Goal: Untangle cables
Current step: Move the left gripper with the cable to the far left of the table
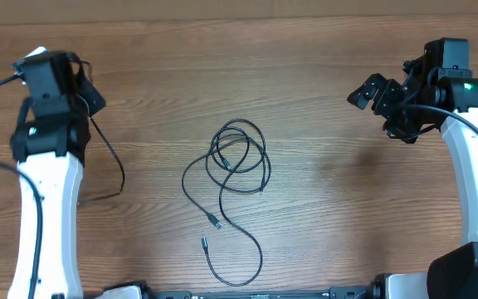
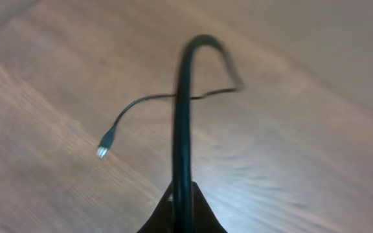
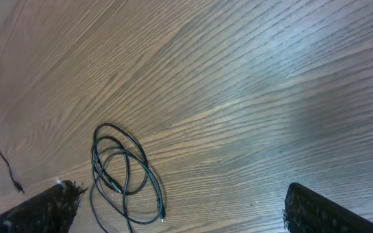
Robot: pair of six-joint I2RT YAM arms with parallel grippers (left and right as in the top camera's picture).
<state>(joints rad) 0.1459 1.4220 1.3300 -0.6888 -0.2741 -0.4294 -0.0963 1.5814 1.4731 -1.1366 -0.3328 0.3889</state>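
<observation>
Left fingers (image 2: 206, 219) pinch a cable (image 2: 183, 129) running straight ahead, then looping back.

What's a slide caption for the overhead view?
Left gripper shut on a single cable, tangled cables looped at table centre, right gripper open and empty.

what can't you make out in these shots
- Left wrist view: the held cable is blurred, too near the lens; the left gripper is mostly cut off by the bottom edge.
- Overhead: the tangled cables are too thin to count or to tell which strand crosses over.
- Right wrist view: the right gripper has its fingers mostly cut off by the bottom edge, like the tangled cables' lower loops.
</observation>
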